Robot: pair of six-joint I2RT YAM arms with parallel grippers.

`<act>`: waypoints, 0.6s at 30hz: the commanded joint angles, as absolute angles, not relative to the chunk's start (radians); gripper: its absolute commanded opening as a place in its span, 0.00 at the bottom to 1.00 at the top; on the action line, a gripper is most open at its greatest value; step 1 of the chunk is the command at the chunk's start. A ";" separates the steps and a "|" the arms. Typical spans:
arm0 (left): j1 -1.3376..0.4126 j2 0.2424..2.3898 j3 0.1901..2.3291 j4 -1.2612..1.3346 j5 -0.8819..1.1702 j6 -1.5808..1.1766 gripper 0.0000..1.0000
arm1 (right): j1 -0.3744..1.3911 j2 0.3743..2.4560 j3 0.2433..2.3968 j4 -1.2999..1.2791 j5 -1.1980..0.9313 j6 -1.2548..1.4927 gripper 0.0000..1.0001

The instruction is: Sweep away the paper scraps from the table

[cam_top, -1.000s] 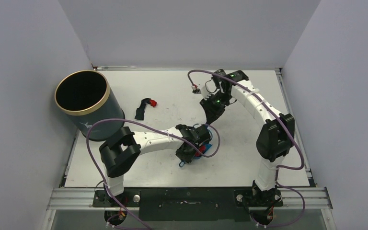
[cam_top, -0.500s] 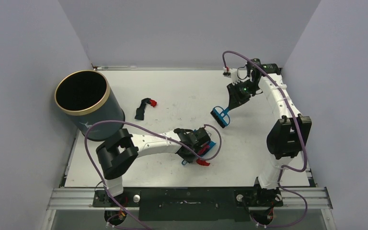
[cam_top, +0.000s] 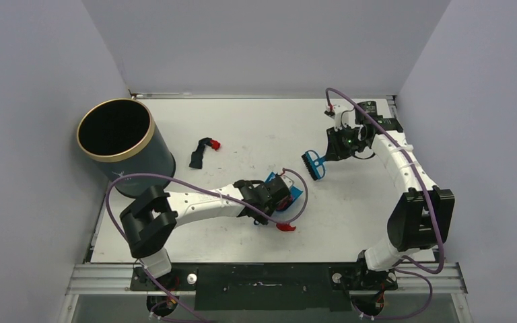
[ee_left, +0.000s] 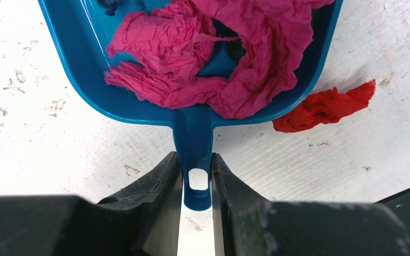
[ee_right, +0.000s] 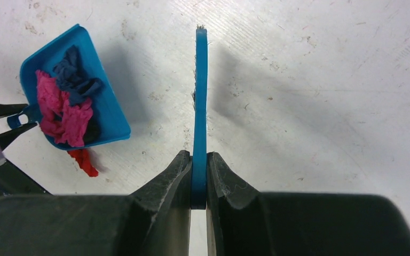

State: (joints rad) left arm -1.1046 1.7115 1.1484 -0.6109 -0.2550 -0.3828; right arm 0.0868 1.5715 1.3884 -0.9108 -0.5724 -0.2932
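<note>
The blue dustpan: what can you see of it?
The dustpan looks like blue plastic: a shallow scoop with raised walls and a short handle with a hole. The left gripper pinches that handle. Crumpled magenta and dark blue paper scraps fill it; one red scrap lies on the table beside its back wall.

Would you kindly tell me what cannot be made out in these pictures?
Top view: the left gripper covers most of the dustpan, hiding what it holds.
Left wrist: the dustpan's mouth is cut off by the top edge.
Right wrist: the brush is edge-on, so its bristles barely show.
Top view: the bin is dark inside; contents cannot be told.
Top view: the dark scrap is too small to tell black from blue.
</note>
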 commanded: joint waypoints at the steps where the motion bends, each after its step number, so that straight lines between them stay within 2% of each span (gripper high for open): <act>1: -1.105 1.657 1.171 -0.611 -0.291 -0.378 0.00 | 0.063 1.520 1.315 -0.752 -0.602 -0.227 0.05; 18: -0.955 1.475 1.286 -0.857 -0.264 -0.364 0.00 | -0.027 1.407 0.960 -0.414 -0.834 -0.125 0.05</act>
